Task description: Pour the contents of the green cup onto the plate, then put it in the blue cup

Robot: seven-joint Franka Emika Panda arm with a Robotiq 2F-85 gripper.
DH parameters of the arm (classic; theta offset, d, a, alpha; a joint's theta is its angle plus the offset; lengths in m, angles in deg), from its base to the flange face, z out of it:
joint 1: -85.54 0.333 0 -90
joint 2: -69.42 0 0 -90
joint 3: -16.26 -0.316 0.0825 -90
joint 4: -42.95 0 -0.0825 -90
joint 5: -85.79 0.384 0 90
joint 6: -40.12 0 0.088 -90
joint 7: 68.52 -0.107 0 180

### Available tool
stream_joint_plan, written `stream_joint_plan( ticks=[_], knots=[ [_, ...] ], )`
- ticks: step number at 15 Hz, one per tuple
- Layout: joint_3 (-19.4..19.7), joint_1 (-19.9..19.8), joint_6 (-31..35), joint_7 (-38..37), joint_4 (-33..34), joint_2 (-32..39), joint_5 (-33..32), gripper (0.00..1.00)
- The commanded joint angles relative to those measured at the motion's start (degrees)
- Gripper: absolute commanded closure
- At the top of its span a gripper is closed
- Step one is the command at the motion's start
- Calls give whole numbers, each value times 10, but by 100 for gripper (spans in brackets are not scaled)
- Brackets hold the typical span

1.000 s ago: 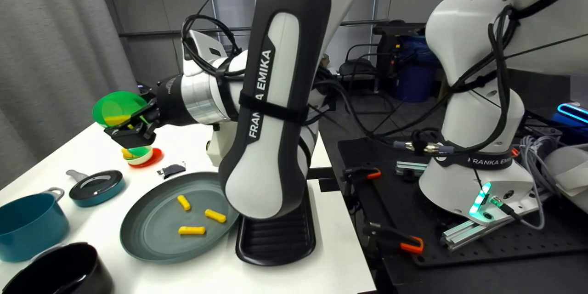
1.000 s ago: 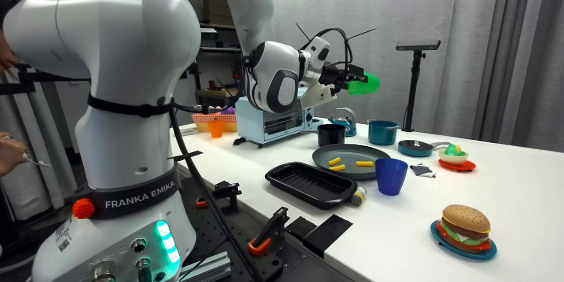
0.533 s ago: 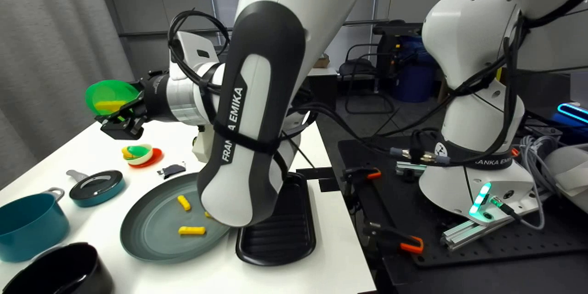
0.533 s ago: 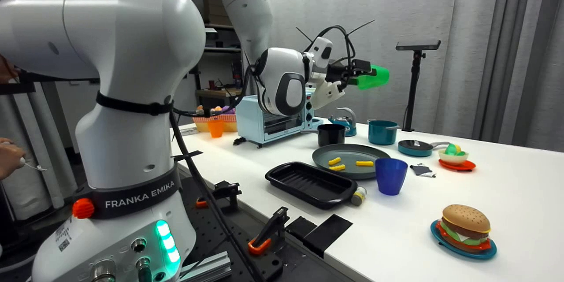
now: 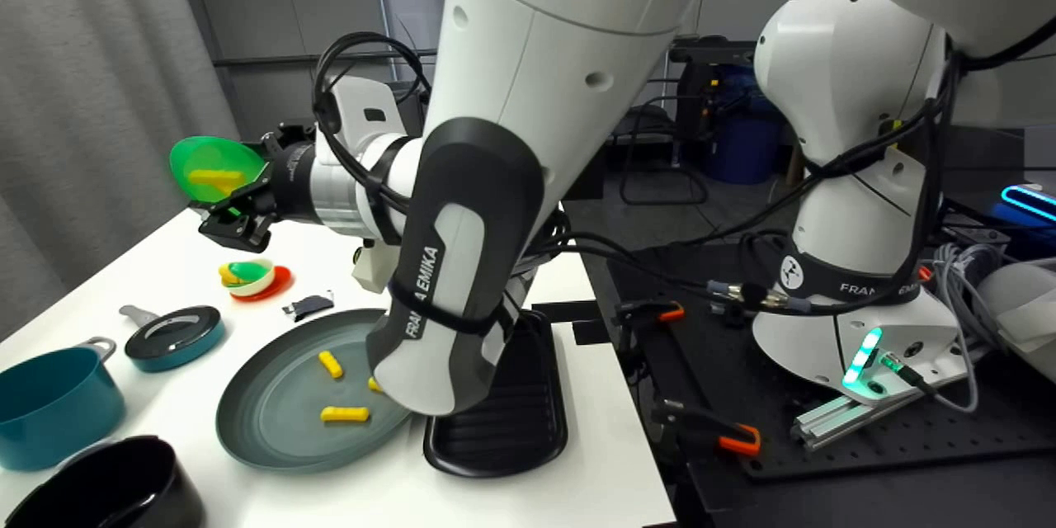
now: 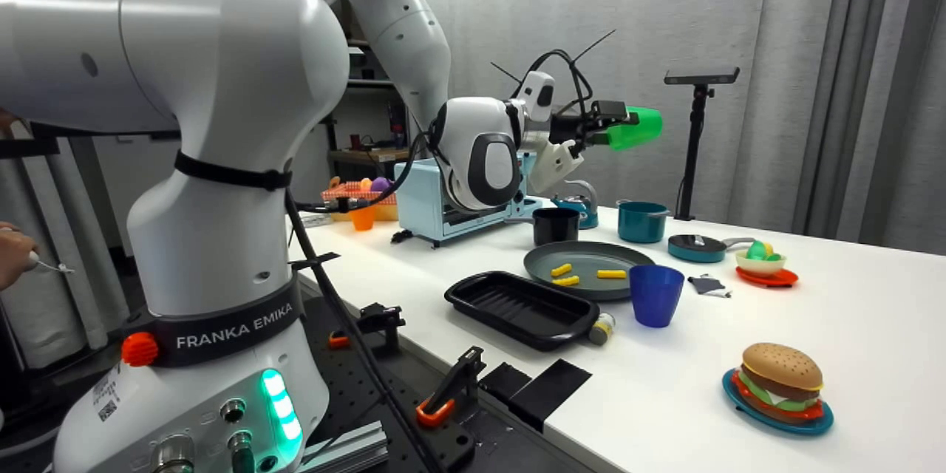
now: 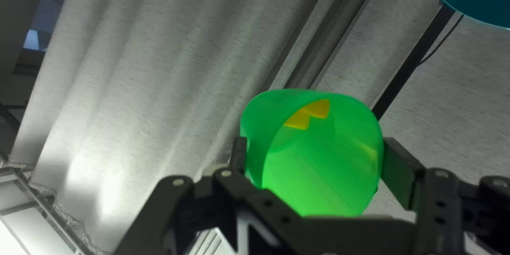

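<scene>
My gripper is shut on the green cup, one finger on each side of the whole cup, both outside it. It holds the cup tipped on its side, high above the table; this also shows in an exterior view. In the wrist view, yellow pieces lie inside the green cup. The grey-green plate bears three more yellow pieces, one partly hidden by the arm. The plate is below the gripper and to one side. The blue cup stands upright beside the plate; the arm hides it in an exterior view.
A black tray and a small can lie beside the plate. A teal pot, black pot, lidded pan, bowl on a red saucer, toy burger and toaster oven stand around. A camera stand rises behind.
The gripper has risen a little with the green cup in it and moved rightward in an exterior view. The yellow pieces on the plate and the blue cup have not moved.
</scene>
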Motion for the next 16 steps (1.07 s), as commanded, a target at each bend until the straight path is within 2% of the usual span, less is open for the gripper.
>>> stream_joint_plan(
  ticks=[1,7,16],
  knots=[
    [29,32,18,-28,14,48,52,44],
    [47,78,16,-32,21,74,129,44],
    [58,83,16,-27,33,92,160,44]
  ],
)
